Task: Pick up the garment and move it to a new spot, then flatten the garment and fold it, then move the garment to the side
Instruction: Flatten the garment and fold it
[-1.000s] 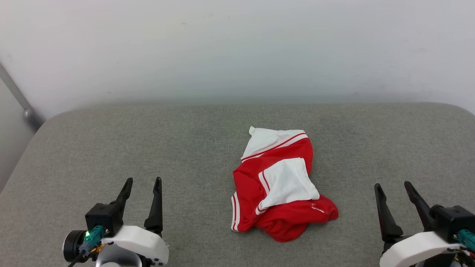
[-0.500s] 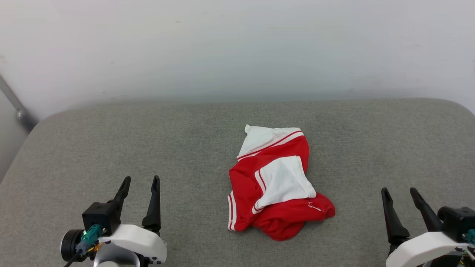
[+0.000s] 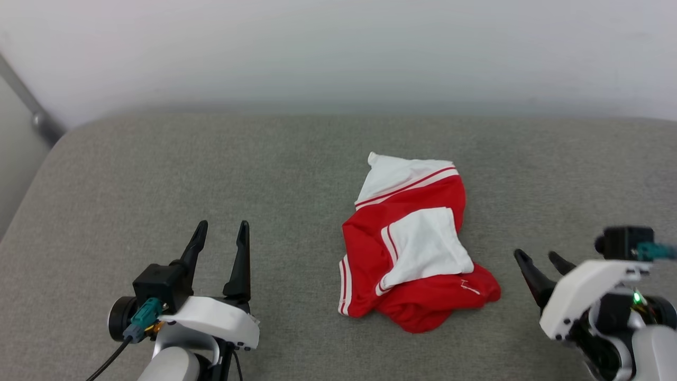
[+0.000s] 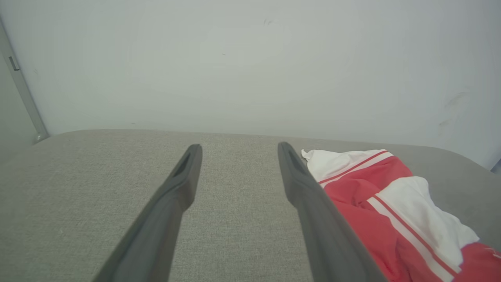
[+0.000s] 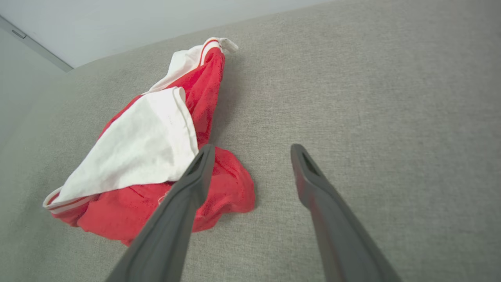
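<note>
Two pincers, both mine, both spread wide and holding nothing. Farthest left, a grey bar [image 3: 31,108] leans against the white wall [image 3: 338,47], and the grey cushion [image 3: 158,174] runs across below it.

My left pincer [image 3: 222,226] is held well above the cushion, fingers pointing away from me, well apart from the shirt [image 3: 418,248]. In its wrist view the left pincer [image 4: 238,146] has bare cushion between its fingers, with the shirt [image 4: 391,196] off past the right-hand one. Measured against the shirt it has hardly moved in the last second. My head has shifted, so everything sits higher and a little further right than before.

The shirt lies crumpled mid-cushion, red with striped trim, one white sleeve folded over the top. Its shape is unchanged.

My right pincer [image 3: 537,255] has changed. The wrist has rolled over, and the fingers now tip down toward the cushion, nearer the shirt's near right corner than before and just short of it. In its wrist view the right pincer [image 5: 252,147] has one finger crossing in front of the shirt [image 5: 145,145], with grey cushion between the tips.
</note>
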Robot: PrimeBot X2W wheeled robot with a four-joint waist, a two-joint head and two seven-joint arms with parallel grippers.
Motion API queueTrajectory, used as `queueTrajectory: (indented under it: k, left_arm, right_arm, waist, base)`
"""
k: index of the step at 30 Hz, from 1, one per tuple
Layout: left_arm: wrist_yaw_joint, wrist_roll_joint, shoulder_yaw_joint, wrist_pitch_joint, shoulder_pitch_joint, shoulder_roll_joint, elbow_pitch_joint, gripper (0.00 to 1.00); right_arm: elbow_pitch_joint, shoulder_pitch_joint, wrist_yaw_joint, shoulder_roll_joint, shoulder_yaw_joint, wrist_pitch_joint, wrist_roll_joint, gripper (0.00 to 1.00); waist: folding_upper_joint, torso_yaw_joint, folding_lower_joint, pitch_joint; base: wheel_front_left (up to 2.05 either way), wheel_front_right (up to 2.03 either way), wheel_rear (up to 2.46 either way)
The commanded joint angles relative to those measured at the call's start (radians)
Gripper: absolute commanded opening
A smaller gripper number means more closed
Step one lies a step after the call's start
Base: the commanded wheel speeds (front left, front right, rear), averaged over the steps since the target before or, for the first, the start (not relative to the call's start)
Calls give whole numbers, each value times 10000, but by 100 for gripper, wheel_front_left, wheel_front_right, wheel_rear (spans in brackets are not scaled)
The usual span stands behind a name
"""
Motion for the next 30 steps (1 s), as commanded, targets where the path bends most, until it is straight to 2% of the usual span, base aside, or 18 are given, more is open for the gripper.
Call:
queueTrajectory:
  k: [1,8,14,15,16,17,25,30]
  left_arm:
    - [-84,-31,9,-66,-159,-71,69,100]
    - [-325,156,62,-159,-685,-319,270,100]
    - [-460,210,248,-195,-898,-494,499,100]
    - [-493,214,297,-199,-918,-521,532,100]
    - [-502,240,341,-201,-929,-555,526,100]
    - [-517,280,382,-202,-924,-572,520,100]
    - [-636,470,668,-202,-730,-594,596,100]
    - [-681,561,726,-185,-636,-605,640,100]
  right_arm:
    - [114,-431,-3,-149,206,494,184,100]
    - [759,-1694,-5,-483,1096,3110,830,100]
    - [1126,-1998,-3,-413,1427,4228,1320,100]
    - [1120,-2011,-3,-422,1478,4281,1396,75]
    - [1096,-2029,-3,-429,1501,4307,1508,24]
    - [1073,-2025,-3,-477,1569,4351,1558,0]
    - [533,-2203,-3,-905,2007,3938,1824,0]
    - [-86,-2472,-5,-1473,2194,3404,1200,0]
  waist:
    - [0,306,0,413]
    - [0,808,0,1026]
    - [0,1055,0,1256]
    - [0,1074,0,1273]
    - [0,1089,0,1288]
    - [0,1095,0,1292]
    - [0,895,0,1109]
    - [0,580,0,903]
  base:
    - [0,0,0]
    - [0,0,0]
    - [0,0,0]
    - [0,0,0]
    - [0,0,0]
    - [0,0,0]
    - [0,0,0]
    - [0,0,0]
